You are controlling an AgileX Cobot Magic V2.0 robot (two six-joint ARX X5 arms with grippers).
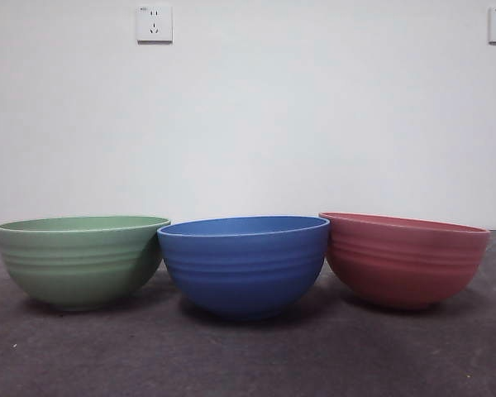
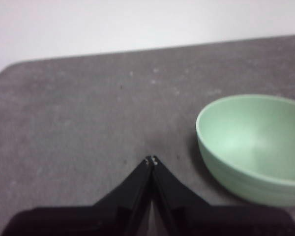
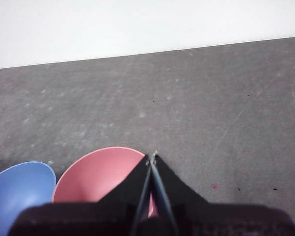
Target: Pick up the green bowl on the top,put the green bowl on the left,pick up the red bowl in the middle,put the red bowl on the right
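- The green bowl (image 1: 81, 261) is round and matte, sage in colour, with faint horizontal ridges around its outside. It stands upright on the left of the grey, slightly rough desk (image 1: 248, 356).
- The red bowl (image 1: 403, 259) has the same shape and ridges, in a pinkish red. It stands on the right and looks a little tilted.
- The blue bowl (image 1: 244, 265) stands between them, very near both.
- The left claw (image 2: 151, 160) is closed and holds nothing; it is above the bare desk beside the green bowl.
- The right claw (image 3: 152, 158) is also closed and empty, above the rim of the red bowl.
- Two white sockets (image 1: 154, 23) are on the wall (image 1: 314, 116).
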